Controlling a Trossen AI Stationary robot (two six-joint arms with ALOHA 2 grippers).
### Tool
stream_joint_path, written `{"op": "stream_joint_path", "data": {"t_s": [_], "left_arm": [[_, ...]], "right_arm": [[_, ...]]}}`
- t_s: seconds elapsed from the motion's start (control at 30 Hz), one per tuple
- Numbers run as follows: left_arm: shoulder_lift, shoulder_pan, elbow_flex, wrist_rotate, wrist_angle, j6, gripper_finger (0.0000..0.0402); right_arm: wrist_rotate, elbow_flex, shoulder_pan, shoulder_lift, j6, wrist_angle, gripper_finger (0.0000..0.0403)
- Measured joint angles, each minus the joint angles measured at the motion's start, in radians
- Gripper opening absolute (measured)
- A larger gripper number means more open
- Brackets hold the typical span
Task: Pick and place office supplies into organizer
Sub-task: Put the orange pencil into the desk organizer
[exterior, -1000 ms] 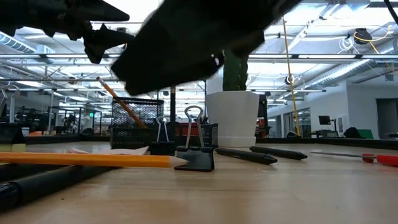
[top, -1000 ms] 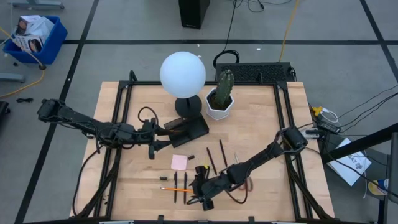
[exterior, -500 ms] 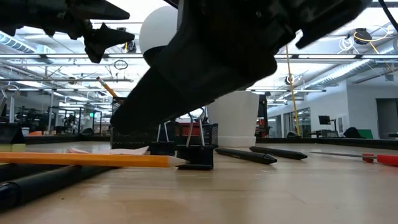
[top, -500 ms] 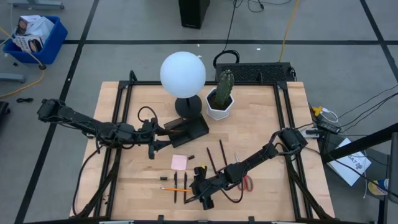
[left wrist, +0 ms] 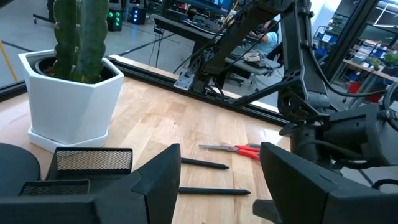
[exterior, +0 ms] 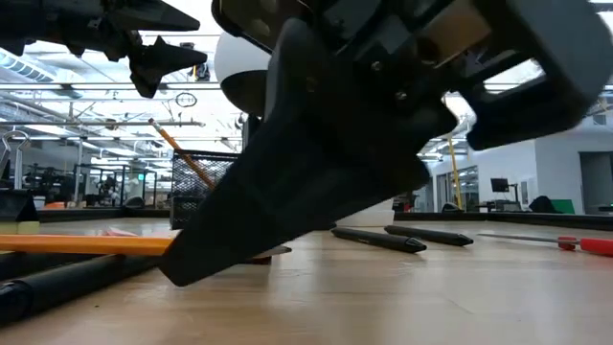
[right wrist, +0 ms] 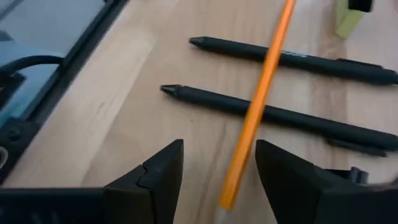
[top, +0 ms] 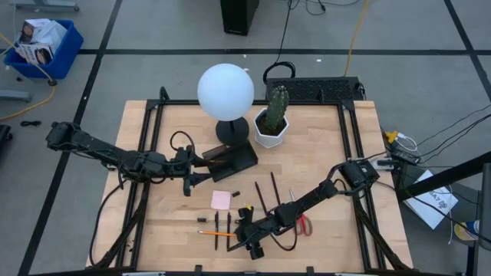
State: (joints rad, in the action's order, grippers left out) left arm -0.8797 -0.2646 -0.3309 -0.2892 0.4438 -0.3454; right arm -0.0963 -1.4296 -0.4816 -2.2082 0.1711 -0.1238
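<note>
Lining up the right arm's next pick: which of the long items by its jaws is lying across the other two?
The orange pencil. It lies diagonally over both black pens, between the open right gripper jaws.

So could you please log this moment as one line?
right gripper: open, low over orange pencil and pens | left gripper: open, waiting at organizer

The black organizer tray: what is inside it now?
One orange pencil leans out of the organizer. Its mesh walls and the right gripper hide any other contents.
</note>
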Motion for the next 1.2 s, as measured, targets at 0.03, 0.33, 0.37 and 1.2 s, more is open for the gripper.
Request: {"op": "stream_joint_path", "data": {"t_s": [0.03,0.33,0.37,1.2], "left_arm": [[0.000,0.000,0.000,0.000,0.000,0.000,0.0228],[0.000,0.000,0.000,0.000,-0.005,0.000,0.0228],[0.000,0.000,0.000,0.001,-0.006,0.000,0.0228],[0.000,0.000,0.000,0.001,-0.007,-0.001,0.0228]], "right_arm": [[-0.008,0.000,0.000,0.000,0.000,0.005,0.0188],[-0.010,0.000,0.009,0.000,0.057,0.030,0.0141],[-0.010,0.000,0.009,0.000,0.053,0.029,0.0132],[-0.052,0.002,0.020,0.057,-0.007,0.024,0.0017]]}}
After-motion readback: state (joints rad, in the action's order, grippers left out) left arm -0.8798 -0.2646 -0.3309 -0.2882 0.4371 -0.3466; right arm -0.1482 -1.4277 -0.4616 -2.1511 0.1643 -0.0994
